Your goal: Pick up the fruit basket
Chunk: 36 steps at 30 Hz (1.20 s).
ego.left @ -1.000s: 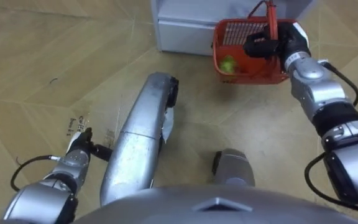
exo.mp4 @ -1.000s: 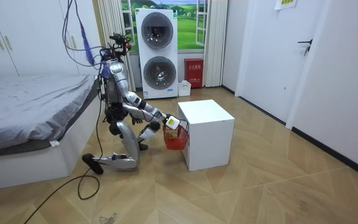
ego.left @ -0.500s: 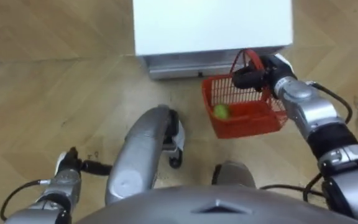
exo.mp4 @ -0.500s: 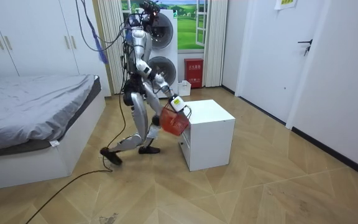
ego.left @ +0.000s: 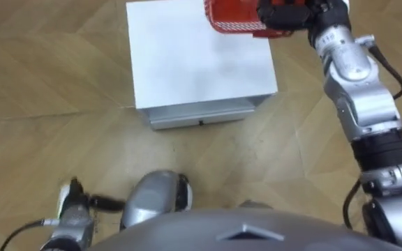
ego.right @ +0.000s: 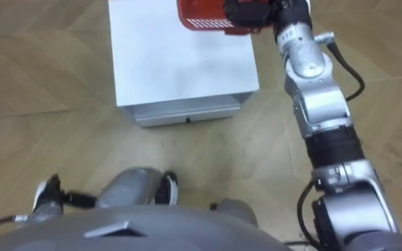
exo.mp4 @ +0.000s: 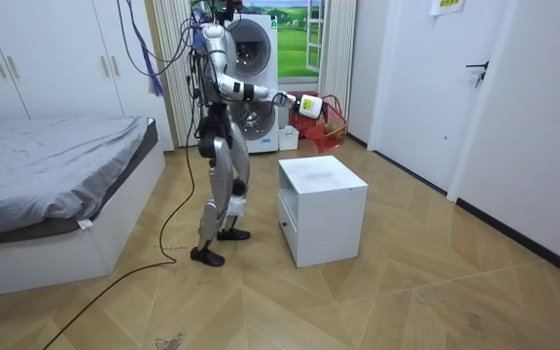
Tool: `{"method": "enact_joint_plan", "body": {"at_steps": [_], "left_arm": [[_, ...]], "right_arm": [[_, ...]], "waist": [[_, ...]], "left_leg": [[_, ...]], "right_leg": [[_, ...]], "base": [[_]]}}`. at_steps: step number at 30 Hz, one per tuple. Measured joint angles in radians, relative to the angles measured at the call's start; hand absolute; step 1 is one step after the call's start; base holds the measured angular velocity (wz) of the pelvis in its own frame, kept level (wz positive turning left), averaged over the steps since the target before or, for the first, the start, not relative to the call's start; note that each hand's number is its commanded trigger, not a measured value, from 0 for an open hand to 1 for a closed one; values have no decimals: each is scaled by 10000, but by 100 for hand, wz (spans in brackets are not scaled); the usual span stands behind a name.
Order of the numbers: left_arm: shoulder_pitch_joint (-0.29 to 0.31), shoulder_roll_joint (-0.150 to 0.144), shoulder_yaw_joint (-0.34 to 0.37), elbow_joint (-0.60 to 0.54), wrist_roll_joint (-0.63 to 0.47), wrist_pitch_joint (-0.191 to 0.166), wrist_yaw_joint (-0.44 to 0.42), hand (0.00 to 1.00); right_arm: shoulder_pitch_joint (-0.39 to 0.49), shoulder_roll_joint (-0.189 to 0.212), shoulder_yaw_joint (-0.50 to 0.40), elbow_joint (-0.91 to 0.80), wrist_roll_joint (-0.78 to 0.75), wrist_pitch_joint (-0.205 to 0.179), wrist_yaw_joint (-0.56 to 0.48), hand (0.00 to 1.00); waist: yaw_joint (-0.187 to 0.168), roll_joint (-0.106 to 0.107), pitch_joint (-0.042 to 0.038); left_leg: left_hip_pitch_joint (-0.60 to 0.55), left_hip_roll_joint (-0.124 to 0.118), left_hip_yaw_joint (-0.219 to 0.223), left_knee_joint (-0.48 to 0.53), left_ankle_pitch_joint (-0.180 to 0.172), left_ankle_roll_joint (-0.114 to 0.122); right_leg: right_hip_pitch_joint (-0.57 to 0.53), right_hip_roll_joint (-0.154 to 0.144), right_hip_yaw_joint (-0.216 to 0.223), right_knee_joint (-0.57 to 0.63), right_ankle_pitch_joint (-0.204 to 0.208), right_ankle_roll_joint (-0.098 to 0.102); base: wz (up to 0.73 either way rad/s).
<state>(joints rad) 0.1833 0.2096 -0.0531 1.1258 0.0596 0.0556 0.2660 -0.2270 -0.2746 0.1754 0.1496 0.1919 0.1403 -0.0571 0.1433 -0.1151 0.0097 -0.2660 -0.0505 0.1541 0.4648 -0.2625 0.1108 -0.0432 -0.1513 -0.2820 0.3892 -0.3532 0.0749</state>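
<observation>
Lifted off the floor, fruit basket [ego.left: 230, 17] now hangs over the white cabinet's [ego.left: 194, 70] far edge, your right hand [ego.left: 288, 21] clenched on its handle; left hand [ego.left: 72, 206] open and empty; outstretched-arm swing could loosen that grip.

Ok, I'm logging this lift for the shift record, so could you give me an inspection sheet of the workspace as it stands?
Surface: white cabinet on the wooden floor, drawer front toward the robot.
Job's things: red basket held in the air higher than the cabinet's top, touching neither it nor the floor.
Clutter: nothing seen.
Hands: right hand curled round the basket's handle, arm stretched forward; left hand low at the robot's side.
Cables: nothing seen besides the robot's own.
Surroundings: bed at the room view's left; stacked washing machines behind the robot.
</observation>
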Motion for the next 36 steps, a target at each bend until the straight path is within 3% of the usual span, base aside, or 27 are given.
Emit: {"method": "enact_joint_plan", "body": {"at_steps": [6,12,23,32,36], "left_arm": [[259,-40,117,-12,329,194,-320,0],[263,-60,433,-59,615,285,-423,0],[265,-145,493,-94,957,683,-745,0],[327,-132,509,-147,925,744,-852,0],[337,-138,523,-176,1026,746,-895,0]], "right_arm": [[0,-1,17,-137,32,-162,165,100],[57,-17,14,-419,225,-187,166,100],[257,-35,295,-756,450,-191,617,100],[525,-22,438,-666,469,-189,829,100],[527,72,447,273,292,-192,966,100]], "waist": [[86,-79,15],[219,-184,17],[427,-201,5],[563,-212,-4],[637,-212,-9]], "left_leg": [[280,42,-269,-355,263,-249],[352,80,-380,-575,415,-316],[358,87,-518,-589,559,-321],[359,73,-659,-584,582,-338],[333,73,-727,-573,582,-340]], "right_leg": [[373,150,-438,-320,117,-207],[477,274,-476,-472,216,-379],[577,305,-677,-519,278,-465],[730,385,-785,-704,368,-473],[778,465,-788,-823,421,-465]], "base": [[15],[4],[4],[4],[3]]}}
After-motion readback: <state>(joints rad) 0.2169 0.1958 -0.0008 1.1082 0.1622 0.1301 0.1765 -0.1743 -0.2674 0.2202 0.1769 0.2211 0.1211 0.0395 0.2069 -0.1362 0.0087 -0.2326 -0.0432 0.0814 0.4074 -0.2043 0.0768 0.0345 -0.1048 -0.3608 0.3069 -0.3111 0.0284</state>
